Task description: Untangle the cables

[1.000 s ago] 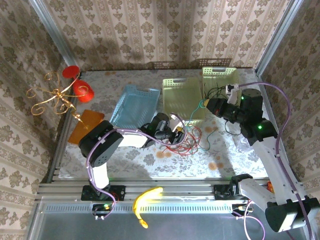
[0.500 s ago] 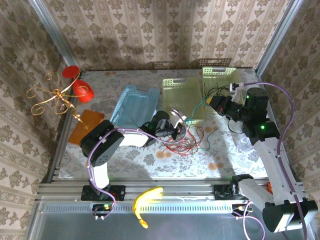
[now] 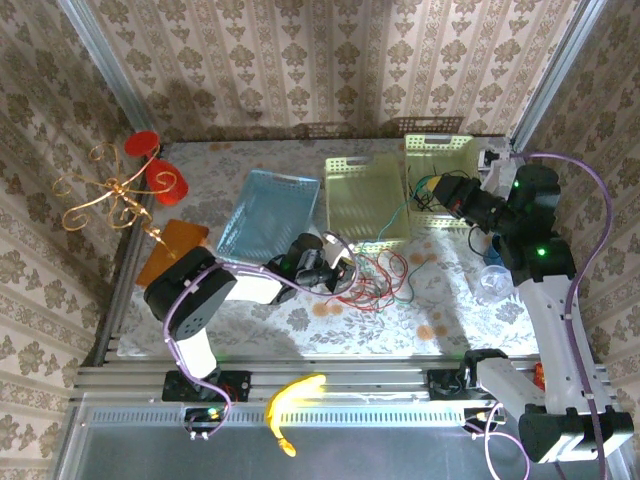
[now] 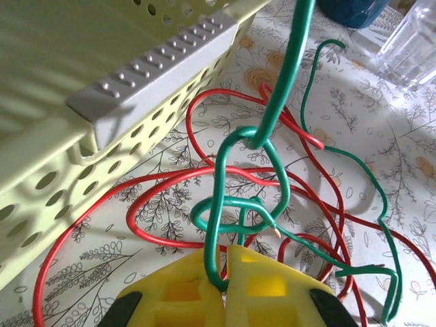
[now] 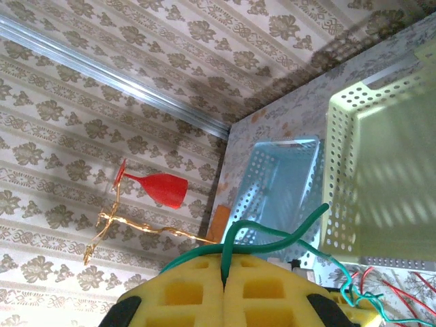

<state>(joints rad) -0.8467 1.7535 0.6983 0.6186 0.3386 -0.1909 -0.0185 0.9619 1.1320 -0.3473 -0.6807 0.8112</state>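
Gripping: left gripper (image 4: pixel 225 276) and right gripper (image 5: pixel 223 269) both clenched on green cable (image 4: pixel 291 61) | risk: pulling apart could cinch its knot at 12 o'clock | red cable (image 4: pixel 163 240) may drag.

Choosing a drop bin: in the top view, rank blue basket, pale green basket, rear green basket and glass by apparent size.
Largest first:
pale green basket
blue basket, nearly alike, so that order is unsure
rear green basket
glass
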